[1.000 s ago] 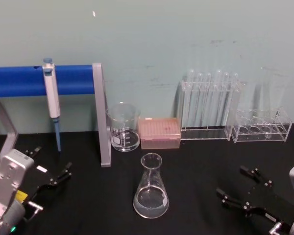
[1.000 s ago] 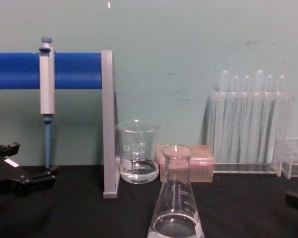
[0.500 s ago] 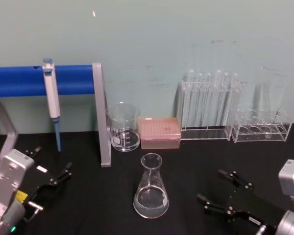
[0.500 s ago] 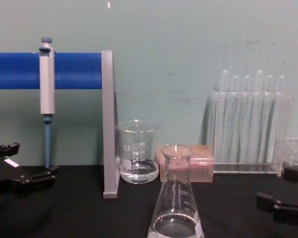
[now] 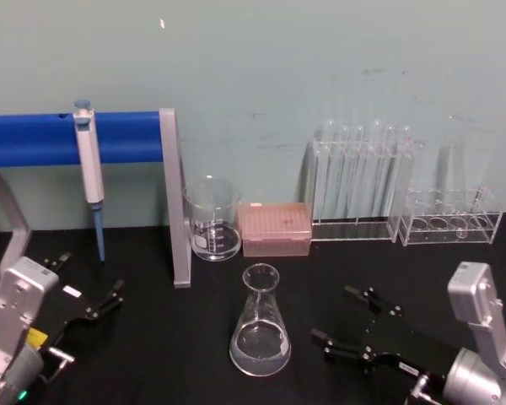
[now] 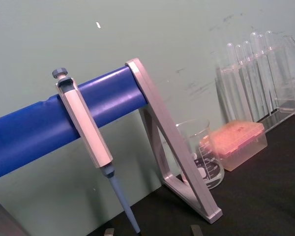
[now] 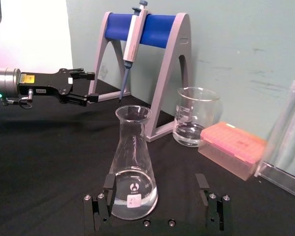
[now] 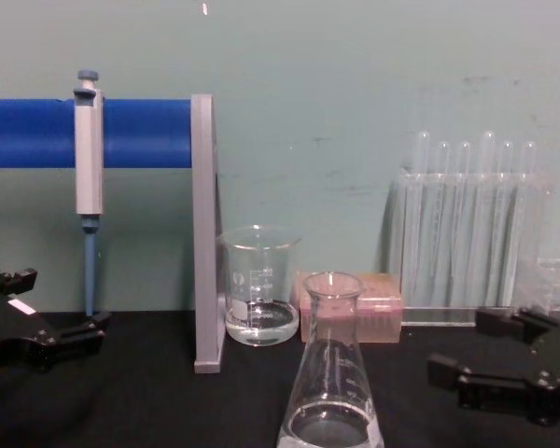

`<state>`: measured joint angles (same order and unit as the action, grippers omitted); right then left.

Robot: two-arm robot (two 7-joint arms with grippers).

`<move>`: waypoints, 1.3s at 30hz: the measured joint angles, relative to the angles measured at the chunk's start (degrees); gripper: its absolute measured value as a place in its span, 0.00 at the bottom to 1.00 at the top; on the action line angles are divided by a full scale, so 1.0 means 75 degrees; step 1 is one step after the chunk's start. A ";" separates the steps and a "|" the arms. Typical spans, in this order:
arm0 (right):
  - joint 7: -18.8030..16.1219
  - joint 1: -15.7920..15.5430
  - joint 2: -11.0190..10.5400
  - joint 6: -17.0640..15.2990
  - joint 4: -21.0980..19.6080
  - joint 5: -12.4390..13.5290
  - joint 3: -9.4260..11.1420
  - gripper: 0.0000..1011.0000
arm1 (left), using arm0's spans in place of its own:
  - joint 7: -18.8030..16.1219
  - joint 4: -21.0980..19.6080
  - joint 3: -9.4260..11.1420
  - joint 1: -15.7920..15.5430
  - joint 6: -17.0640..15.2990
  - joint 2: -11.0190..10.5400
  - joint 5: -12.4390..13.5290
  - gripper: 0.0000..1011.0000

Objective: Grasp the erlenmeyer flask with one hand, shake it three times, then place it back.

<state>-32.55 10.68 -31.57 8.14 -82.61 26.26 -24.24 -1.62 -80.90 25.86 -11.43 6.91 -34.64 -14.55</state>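
Erlenmeyer flask (image 5: 260, 325): is standing upright on the black table (image 5: 177, 337), front and centre, with a shallow layer of clear liquid lying in its wide base.
Right gripper (image 5: 331, 314): is hovering low over the table just to the right of the flask, its two fingers spread wide and pointing at the glass.
Flask and right gripper: are sitting near each other but apart. In the right wrist view the flask (image 7: 132, 167) is showing ahead of the spread fingers, closer to one of them than to the other.
Left gripper (image 5: 88, 278): is resting at the table's left edge, well apart from the flask, fingers parted and holding nothing.
Surface: a matt black top is carrying all the glassware.
Behind the flask: a beaker (image 5: 212, 221) and a pink box (image 5: 274, 228) are standing side by side.
Left rear: a pipette (image 5: 88, 164) is hanging from a stand with a blue bar (image 5: 34, 139).
Right rear: a clear rack of test tubes (image 5: 358, 190) is standing beside a lower clear rack (image 5: 451, 221).
Room: a pale green wall (image 5: 253, 67) is closing the scene.
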 joint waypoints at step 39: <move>-0.1422 0.1987 0.1290 0.0335 0.2348 -0.0175 -0.0806 0.99 | 0.0000 0.0000 0.0000 0.0000 0.0000 0.0000 0.0000 0.99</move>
<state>-43.22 25.58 -21.90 10.65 -65.00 24.94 -30.29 -1.62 -80.90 25.87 -11.43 6.91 -34.65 -14.55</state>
